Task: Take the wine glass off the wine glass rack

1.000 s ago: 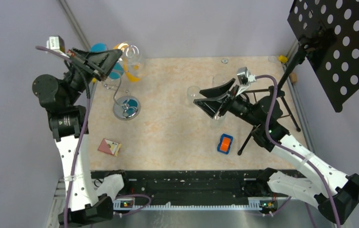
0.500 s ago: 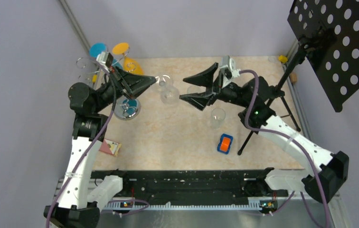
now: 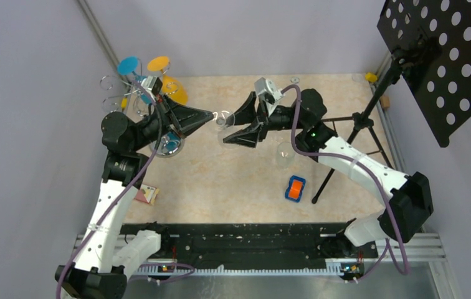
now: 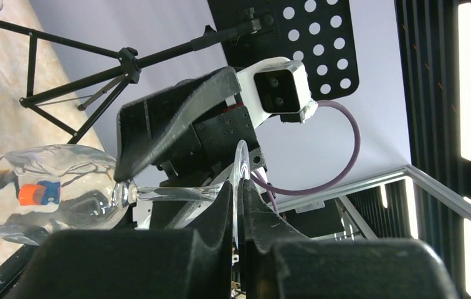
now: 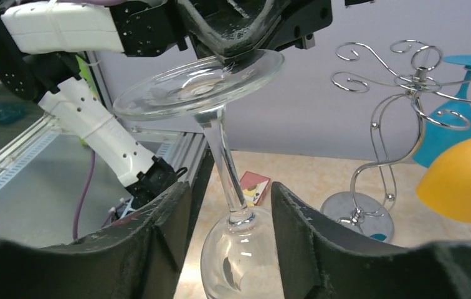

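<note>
A clear wine glass point(image 5: 223, 168) hangs upside down in mid-air, away from the silver wire wine glass rack point(image 5: 382, 143). My left gripper point(image 4: 240, 193) is shut on the rim of its round foot point(image 5: 202, 81), seen in the top view as my left gripper point(image 3: 215, 116) above the table's middle. My right gripper point(image 5: 230, 218) is open, one finger on each side of the stem and the top of the bowl point(image 5: 239, 261), with a gap on both sides. From above, my right gripper point(image 3: 227, 129) faces the left one. The rack's chrome base point(image 3: 167, 144) stands at the left.
A blue glass point(image 5: 451, 118) and an orange glass point(image 5: 463, 180) hang on the rack. Another clear glass point(image 3: 285, 154) lies on the table by a black tripod stand point(image 3: 357, 124). An orange-and-blue block point(image 3: 294, 188) and a red card point(image 3: 144, 194) lie nearer the front.
My left arm swung the glass from the rack toward the table's middle. My right arm moved left to meet it, and its jaws now stand around the stem.
</note>
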{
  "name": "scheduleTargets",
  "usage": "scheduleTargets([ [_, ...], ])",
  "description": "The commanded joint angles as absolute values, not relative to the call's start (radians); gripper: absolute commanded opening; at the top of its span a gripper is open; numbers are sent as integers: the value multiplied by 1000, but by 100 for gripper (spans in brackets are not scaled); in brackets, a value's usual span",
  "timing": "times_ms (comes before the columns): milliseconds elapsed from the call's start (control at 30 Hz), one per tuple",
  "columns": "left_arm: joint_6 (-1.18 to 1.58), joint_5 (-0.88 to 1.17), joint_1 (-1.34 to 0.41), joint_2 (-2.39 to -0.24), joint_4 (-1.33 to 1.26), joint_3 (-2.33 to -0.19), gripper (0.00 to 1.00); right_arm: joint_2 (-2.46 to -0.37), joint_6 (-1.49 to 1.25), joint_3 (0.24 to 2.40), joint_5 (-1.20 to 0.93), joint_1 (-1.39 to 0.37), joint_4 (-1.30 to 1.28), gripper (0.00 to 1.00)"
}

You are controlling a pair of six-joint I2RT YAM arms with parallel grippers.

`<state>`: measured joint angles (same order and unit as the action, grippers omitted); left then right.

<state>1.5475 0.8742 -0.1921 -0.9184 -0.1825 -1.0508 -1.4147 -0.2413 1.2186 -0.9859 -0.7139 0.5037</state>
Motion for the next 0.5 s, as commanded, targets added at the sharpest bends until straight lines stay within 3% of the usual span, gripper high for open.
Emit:
scheduleTargets([
  [0,1555,866,-201,-893,-273,-1047,0,-1422,-256,1281,-1063,-726,595,46],
  [100,1555,861,-205,-891,-275,-1040,0,-1431,-301,1288,-1058,-726,628,31],
  [233,1564,854,-206,-889,-290,-1033,0,-1429,-353,1274,-1028,-726,691,2],
  [267,1567,852,-206,-888,-299,-1032,0,-1425,-360,1266,-1010,-726,706,0],
  [300,1567,848,-205,-886,-308,-1032,4,-1420,-370,1254,-983,-727,723,0],
  [367,1562,837,-206,-876,-312,-1037,22,-1404,-390,1231,-923,-727,758,0],
  [467,1543,814,-206,-859,-297,-1033,55,-1367,-431,1168,-805,-727,836,0],
])
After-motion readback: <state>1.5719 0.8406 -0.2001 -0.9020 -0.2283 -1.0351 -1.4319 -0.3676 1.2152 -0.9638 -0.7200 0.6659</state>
